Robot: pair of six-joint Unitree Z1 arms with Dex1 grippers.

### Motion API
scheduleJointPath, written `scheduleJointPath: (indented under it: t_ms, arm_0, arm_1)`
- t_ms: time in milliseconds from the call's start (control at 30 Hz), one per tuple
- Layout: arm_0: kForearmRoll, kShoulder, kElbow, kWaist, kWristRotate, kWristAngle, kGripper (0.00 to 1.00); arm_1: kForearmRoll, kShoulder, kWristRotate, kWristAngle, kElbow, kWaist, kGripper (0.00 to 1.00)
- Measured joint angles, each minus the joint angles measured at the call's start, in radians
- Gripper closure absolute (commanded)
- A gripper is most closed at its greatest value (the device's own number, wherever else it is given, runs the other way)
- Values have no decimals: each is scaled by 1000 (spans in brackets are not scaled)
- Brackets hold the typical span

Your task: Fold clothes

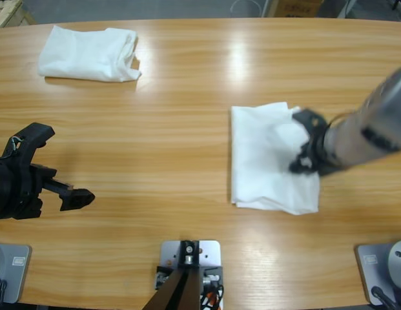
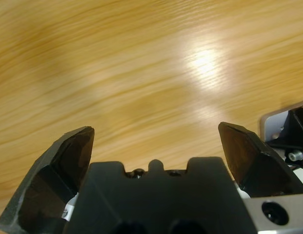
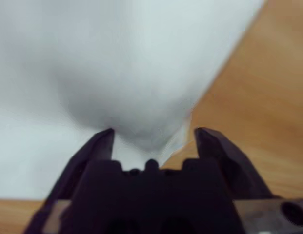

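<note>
We see the right gripper (image 1: 302, 143) moving quickly just above a folded white T-shirt (image 1: 265, 161), its jaws parted. This shirt lies right of the wooden table's (image 1: 187, 116) middle. The left gripper (image 1: 55, 161) hovers spread wide above bare wood at the left edge. A second folded T-shirt (image 1: 90, 53) rests near the far left corner.
</note>
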Motion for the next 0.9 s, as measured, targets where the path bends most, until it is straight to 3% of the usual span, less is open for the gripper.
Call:
scheduleJointPath:
  t_ms: [33,133,267,300,367,467,567,900]
  arm_0:
    - [0,0,0,0,0,0,4]
    - [0,0,0,0,0,0,4]
    - [-2,-3,-3,4,27,21,4]
    - [-2,-6,-11,29,60,31,4]
    - [-7,-11,-63,165,149,34,4]
    - [-6,9,-230,413,306,32,4]
    - [14,130,-481,580,453,31,4]
    - [171,679,-1102,840,772,-44,9]
  arm_1:
    - [7,0,-47,-17,-24,-33,25]
    - [31,-9,-136,-47,-84,-108,0]
    - [75,-115,-155,-24,-126,-124,0]
    - [85,-151,-153,-8,-128,-124,0]
    - [109,-217,-130,6,-129,-124,0]
    - [143,-279,-95,9,-129,-124,0]
    - [156,-295,-85,13,-129,-124,0]
    - [157,-295,-81,40,-129,-124,0]
